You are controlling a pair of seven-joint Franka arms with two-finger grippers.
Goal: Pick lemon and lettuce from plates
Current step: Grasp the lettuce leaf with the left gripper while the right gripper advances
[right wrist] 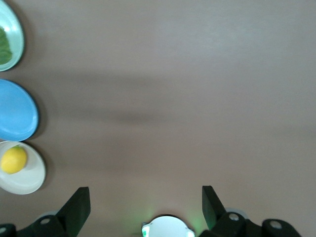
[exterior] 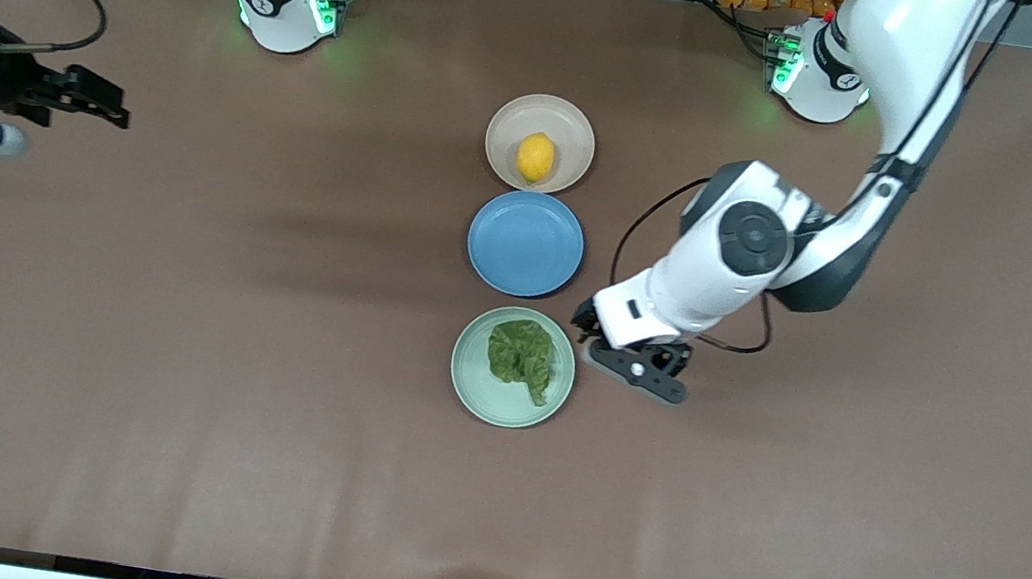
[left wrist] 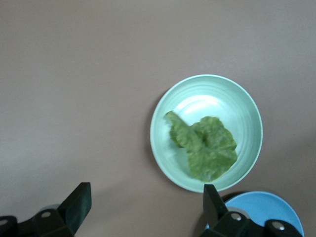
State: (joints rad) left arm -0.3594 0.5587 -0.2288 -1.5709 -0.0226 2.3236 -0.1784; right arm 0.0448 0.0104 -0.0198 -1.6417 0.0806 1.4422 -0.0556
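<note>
Here, the brown table (exterior: 163, 361) carries three round plates in a single row midway between the two arms. Left arm: reaches in from its base and bends down, so that the left gripper (exterior: 593, 333) hangs just beside the mint green plate (exterior: 464, 378), on the side toward the left arm's end of the table, over bare tabletop at the plate's rim; its two fingers (left wrist: 76, 205) stand wide apart and hold nothing. Right arm: is moving at its own end of the table, well apart from the row; the right gripper (exterior: 103, 102) is likewise spread wide and empty, over bare tabletop. Mint green plate: the plate nearest the front camera and the one closest to the left gripper. Blue plate (exterior: 525, 243): the middle of the row, bare, lying between the other two and just clear of each rim. Beige-cream plate (exterior: 504, 126): farthest from the front camera, nearest the arms' bases. Lettuce (exterior: 522, 355): one dark green wrinkled leaf lying flat in the mint green plate, its stem end pointing toward the front camera, nothing between it and the left gripper. Lemon (exterior: 536, 157): small, yellow, resting in the beige-cream plate, far from either gripper.
</note>
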